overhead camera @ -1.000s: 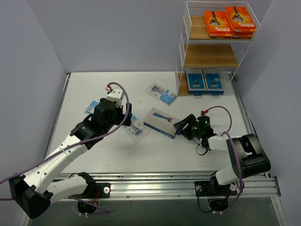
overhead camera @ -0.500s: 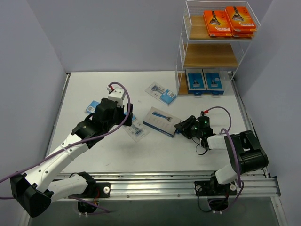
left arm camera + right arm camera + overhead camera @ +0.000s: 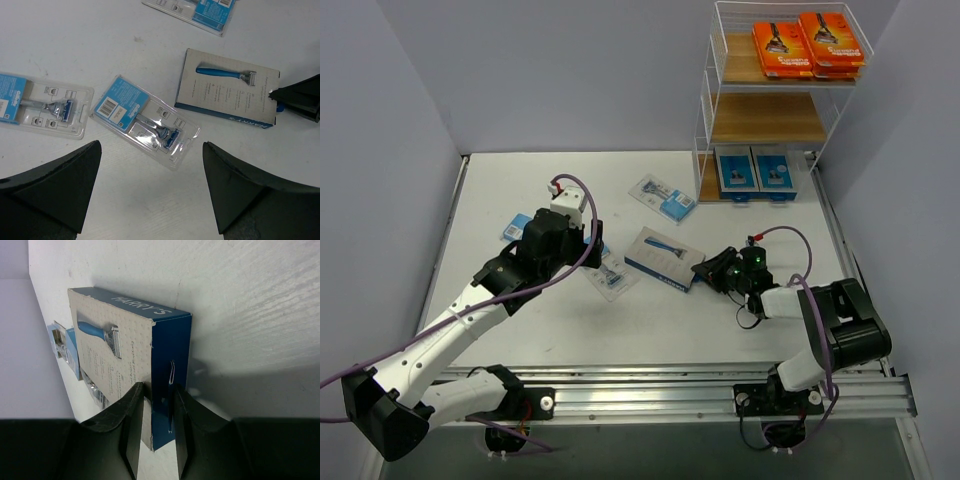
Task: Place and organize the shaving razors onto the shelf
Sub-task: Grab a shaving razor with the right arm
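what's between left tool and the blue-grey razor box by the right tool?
One clear blister pack, lying flat on the table. The left wrist view shows it just ahead of the open left tool, with the box beyond it.

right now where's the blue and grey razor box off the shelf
Top view: the razor box lies flat near the middle of the table, its right end in the right gripper, a blister pack just left of it.
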You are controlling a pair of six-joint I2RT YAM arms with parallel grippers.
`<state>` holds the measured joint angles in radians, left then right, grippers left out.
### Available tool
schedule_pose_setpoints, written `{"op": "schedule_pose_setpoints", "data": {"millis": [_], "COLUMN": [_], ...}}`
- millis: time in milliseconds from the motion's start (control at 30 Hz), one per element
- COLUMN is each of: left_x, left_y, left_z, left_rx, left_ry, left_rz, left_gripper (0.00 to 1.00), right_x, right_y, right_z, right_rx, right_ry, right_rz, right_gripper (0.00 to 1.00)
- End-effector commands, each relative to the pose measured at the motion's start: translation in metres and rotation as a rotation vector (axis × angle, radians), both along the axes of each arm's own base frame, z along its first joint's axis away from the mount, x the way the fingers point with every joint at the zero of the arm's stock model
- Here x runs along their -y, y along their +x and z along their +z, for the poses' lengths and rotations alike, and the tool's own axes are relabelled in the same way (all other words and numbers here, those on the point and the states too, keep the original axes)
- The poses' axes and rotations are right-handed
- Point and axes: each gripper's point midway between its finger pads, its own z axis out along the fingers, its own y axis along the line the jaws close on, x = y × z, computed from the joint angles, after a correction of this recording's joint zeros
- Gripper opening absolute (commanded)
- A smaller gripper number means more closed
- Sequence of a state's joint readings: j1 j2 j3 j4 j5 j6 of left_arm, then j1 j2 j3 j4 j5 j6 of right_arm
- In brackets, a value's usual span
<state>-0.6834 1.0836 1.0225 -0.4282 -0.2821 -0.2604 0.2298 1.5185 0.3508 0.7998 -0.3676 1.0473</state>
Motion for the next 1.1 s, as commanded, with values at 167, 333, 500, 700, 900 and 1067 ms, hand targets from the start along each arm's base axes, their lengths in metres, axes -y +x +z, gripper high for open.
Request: {"op": "schedule_pose_setpoints", "data": {"millis": [167,333,500,700,900,1067], "left_x": [0.006,0.007,0.009,0.009,0.008,0.007], "left_y": [0.004,0.003,0.002,0.0,0.0,-0.001], "left_z": [0.016,0.015,0.017,0.018,0.02,0.021], "left_rx": [0.035,0.029,0.026,0.027,0.033,0.04], "left_ry": [-0.065,-0.066,-0.08,-0.091,-0.092,-0.09], "left_rz": [-0.003,-0.002,-0.011,-0.012,-0.008,-0.003], "left_gripper": [0.91,0.91,0.91,0.91,0.91,0.91], "right_x": [0.011,0.013,0.02,0.048,0.077,0.095], "right_y": [-0.021,-0.021,-0.012,-0.01,-0.007,-0.001], "right_z": [-0.018,-0.014,0.007,0.026,0.039,0.05], "right_rx": [-0.099,-0.091,-0.046,-0.023,-0.013,0.001], "right_ry": [-0.075,-0.067,-0.064,-0.09,-0.122,-0.114], "right_rz": [-0.005,-0.015,-0.023,-0.092,-0.162,-0.216], "right_gripper": [0.0,0.0,0.0,0.0,0.0,0.0]}}
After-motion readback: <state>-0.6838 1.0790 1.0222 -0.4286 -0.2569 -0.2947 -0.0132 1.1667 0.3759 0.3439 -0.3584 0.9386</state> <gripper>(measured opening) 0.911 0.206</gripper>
